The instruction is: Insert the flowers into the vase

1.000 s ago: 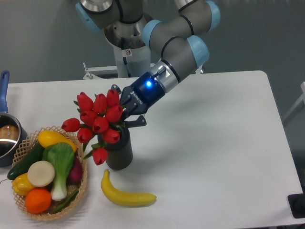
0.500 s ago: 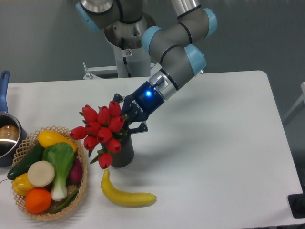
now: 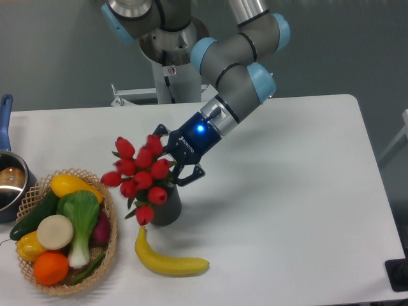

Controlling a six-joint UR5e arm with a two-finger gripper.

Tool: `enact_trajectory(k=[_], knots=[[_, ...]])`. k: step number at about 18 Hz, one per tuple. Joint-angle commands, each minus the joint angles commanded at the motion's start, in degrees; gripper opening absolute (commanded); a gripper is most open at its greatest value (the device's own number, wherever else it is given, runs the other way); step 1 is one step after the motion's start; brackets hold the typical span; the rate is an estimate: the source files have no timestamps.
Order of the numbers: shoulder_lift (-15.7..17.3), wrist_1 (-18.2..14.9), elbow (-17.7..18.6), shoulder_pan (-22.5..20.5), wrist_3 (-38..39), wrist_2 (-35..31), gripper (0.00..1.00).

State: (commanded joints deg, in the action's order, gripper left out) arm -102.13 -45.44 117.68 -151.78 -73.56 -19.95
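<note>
From my seat I see the grey arm with pale blue joints reaching down from the far centre toward the left-middle of the white table [image 3: 287, 191]. Its black two-finger gripper [image 3: 171, 155], blue light glowing on the wrist, sits right behind the bunch of red tulip buds with green stems and leaves [image 3: 141, 177]. One finger shows above the blooms and one below to the right, spread apart on either side of the stems; the flowers hide the contact, so I cannot tell whether the fingers are pressing on the stems or standing loose.

The flowers are in the dark grey matte cylindrical vase [image 3: 167, 209], stems going down into its mouth, the buds leaning out to the left and spilling wider than the rim. One bud hangs low against the vase's left side.

Just near of the vase lies a yellow banana [image 3: 169, 260]. To the left stands a woven wicker basket [image 3: 109, 252] with an orange, a yellow pepper, a green bok choy and other produce. At the far left edge is a steel pot with a blue handle [image 3: 7, 172].
</note>
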Motion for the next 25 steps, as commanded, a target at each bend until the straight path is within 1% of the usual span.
enact_trajectory(k=[2,3,5,9,10,12,14,16,18,19,21,22,23,25], knots=[[0.3,0.0,0.1,-0.6,0.0,0.0,0.95],[0.4,0.0,0.1,-1.0,0.0,0.0,0.99],[0.5,0.0,0.0,-1.3,0.0,-0.2,1.0],[1.9,-0.3,0.2,-4.3,0.2,-0.3,1.0],[2.5,-0.3,0.4,-5.3,0.0,-0.4,1.0],[4.7,-0.3,0.4,-6.3,-0.2,-2.9,1.0],[6.9,-0.4,0.5,-7.4,-0.1,-7.1,1.0],[8.3,-0.4,0.4,-8.9,-0.1,-12.0,1.0],[9.4,-0.4,-0.3,-12.1,-0.2,-17.5,1.0],[9.4,-0.4,-1.3,-13.4,-0.2,-19.9,1.0],[9.0,-0.4,-3.5,-14.8,-0.2,-25.0,1.0],[8.3,-0.4,-4.6,-14.7,-0.2,-28.3,1.0],[6.5,-0.4,-6.0,-14.8,-0.3,-34.3,1.0],[4.4,-0.2,-7.1,-14.5,-0.3,-41.2,1.0]])
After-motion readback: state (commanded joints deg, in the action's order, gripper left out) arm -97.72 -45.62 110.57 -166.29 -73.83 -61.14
